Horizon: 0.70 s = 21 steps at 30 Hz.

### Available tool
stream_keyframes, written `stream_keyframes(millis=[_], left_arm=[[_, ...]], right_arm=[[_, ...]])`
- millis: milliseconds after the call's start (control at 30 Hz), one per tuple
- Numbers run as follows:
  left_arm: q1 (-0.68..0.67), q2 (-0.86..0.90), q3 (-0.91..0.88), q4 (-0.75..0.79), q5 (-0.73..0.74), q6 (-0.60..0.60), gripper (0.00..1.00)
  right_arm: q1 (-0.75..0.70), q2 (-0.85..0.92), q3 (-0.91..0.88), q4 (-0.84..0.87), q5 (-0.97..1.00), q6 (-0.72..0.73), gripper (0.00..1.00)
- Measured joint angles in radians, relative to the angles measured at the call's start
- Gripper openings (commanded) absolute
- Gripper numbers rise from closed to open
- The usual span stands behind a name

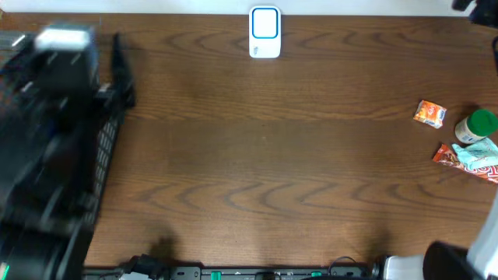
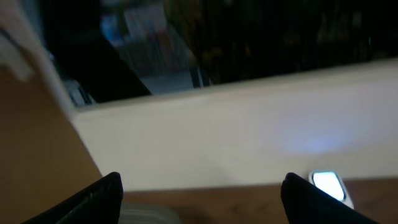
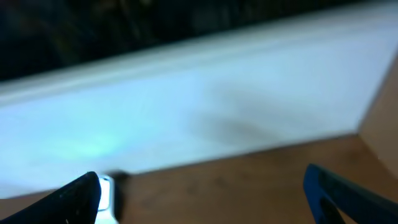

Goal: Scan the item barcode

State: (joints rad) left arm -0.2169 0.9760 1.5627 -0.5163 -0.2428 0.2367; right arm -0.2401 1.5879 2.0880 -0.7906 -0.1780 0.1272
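Note:
The barcode scanner [image 1: 264,33], white with a blue-lit face, stands at the table's far edge in the middle. It shows again in the left wrist view as the scanner [image 2: 328,185] and in the right wrist view as the scanner [image 3: 107,199]. Three items lie at the far right: an orange packet [image 1: 429,113], a green-capped bottle [image 1: 476,127] and a red and teal packet [image 1: 471,159]. My left gripper [image 2: 202,199] is open and holds nothing. My right gripper [image 3: 202,196] is open wide, also holding nothing. Both wrist cameras face the back wall.
My left arm [image 1: 54,117] is a blurred dark mass over a black mesh container [image 1: 105,155] at the left edge. My right arm [image 1: 467,260] sits at the near right corner. A pale wall [image 2: 249,124] runs behind the table.

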Motion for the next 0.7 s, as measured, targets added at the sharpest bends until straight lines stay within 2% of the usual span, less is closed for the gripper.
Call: stream_keyframes(millis=[133, 267, 467, 700], left_arm=[[0.0, -0.139, -0.001, 0.0, 0.001, -0.012, 0.82], [0.016, -0.24, -0.014, 0.004, 0.066, -0.023, 0.82], [0.071, -0.279, -0.079, 0.04, 0.175, -0.025, 0.82], [0.185, -0.351, -0.197, 0.116, 0.215, -0.027, 0.82]], right_arm=[[0.002, -0.083, 0.0, 0.024, -0.071, -0.005, 0.99], [0.001, -0.142, -0.003, -0.008, -0.096, -0.037, 0.99], [0.001, -0.252, -0.004, -0.02, -0.107, -0.094, 0.99], [0.001, -0.345, -0.004, -0.031, -0.149, -0.111, 0.99]])
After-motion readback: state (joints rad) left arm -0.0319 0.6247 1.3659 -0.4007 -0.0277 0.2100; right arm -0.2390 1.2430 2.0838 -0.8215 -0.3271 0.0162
